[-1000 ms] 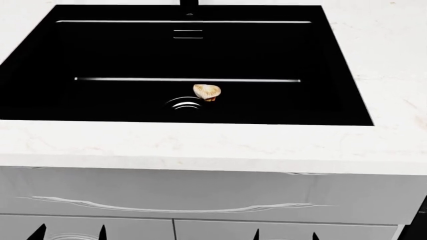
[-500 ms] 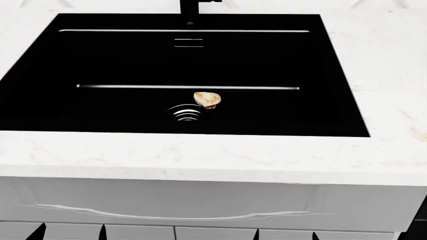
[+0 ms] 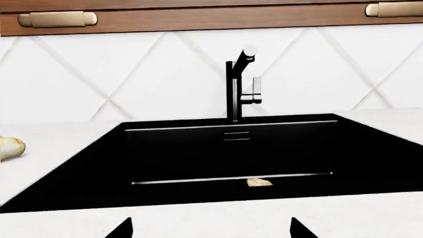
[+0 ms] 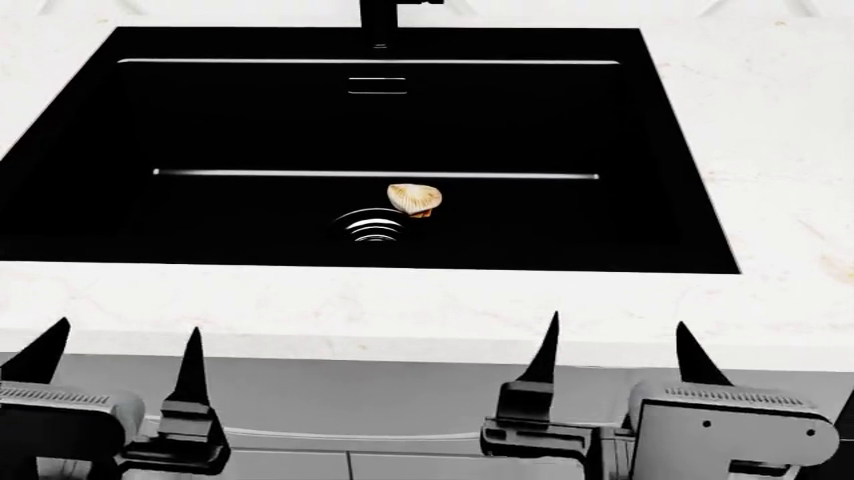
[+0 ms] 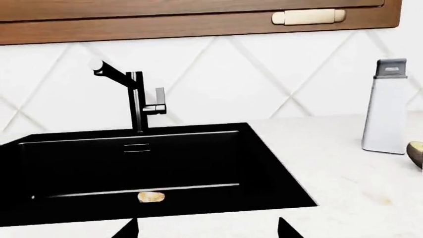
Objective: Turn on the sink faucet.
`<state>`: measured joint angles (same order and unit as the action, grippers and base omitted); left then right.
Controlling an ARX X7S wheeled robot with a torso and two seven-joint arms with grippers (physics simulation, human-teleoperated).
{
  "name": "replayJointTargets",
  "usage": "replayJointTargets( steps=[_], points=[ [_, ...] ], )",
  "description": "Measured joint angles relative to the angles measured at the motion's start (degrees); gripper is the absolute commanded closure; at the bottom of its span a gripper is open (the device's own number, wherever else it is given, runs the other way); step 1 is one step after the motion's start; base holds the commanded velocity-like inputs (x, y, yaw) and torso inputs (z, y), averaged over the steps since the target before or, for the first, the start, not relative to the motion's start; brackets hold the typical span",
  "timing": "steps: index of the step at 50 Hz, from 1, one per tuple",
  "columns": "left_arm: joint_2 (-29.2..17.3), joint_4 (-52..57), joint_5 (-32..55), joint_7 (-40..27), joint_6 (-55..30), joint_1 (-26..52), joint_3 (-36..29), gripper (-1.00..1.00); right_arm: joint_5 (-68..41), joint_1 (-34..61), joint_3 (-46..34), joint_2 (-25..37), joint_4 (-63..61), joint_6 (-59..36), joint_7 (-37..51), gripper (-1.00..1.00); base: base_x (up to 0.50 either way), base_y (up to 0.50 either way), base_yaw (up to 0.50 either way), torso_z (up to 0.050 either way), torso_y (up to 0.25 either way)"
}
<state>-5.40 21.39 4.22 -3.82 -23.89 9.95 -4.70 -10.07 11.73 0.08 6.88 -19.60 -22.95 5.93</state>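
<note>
This is a kitchen. A big black sink (image 4: 120, 215) sits in a white stone counter (image 4: 400, 310). The sink faucet (image 3: 239, 84) stands behind the sink, in front of a white tiled wall (image 3: 132, 74). Brown wood cupboards (image 5: 165, 22) with pale handles (image 5: 307, 17) hang above the faucet. White drawers (image 4: 400, 400) sit below the counter.

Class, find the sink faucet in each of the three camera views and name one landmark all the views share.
Left wrist view: the sink faucet stands upright behind the sink, near the middle.
Head view: only its base shows, cut off at the top edge.
Right wrist view: the faucet stands left of centre.
Shared landmark: the small tan object on the sink floor.
</note>
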Motion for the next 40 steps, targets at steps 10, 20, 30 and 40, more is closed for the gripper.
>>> replayJointTargets(
  steps=[10, 20, 30, 40],
  points=[
    [0.7, 10.4, -2.1, 2.8, -14.9, 6.5, 1.5, -1.0, -0.2, 7.6, 2.8, 0.6, -10.0, -14.9, -2.6, -1.0, 0.0, 0.0, 0.0, 0.0, 0.0],
    [-1.1, 9.8, -2.4, 5.0, -23.8, 18.3, 1.6, -1.0, -0.6, 21.2, 1.9, 3.9, -8.3, -25.4, -5.2, -1.0, 0.0, 0.0, 0.0, 0.0, 0.0],
    [-2.2, -2.3, -2.9, 6.8, -25.0, 32.9, -1.1, -1.0, -0.1, 39.0, -2.5, 7.0, 5.4, -29.9, -8.9, -1.0, 0.0, 0.0, 0.0, 0.0, 0.0],
    [-2.8, -19.1, -2.6, 8.5, -22.9, 45.6, -2.4, -1.0, 0.4, 53.2, -4.9, 8.5, 23.1, -28.5, -12.5, -1.0, 0.0, 0.0, 0.0, 0.0, 0.0]
  ],
)
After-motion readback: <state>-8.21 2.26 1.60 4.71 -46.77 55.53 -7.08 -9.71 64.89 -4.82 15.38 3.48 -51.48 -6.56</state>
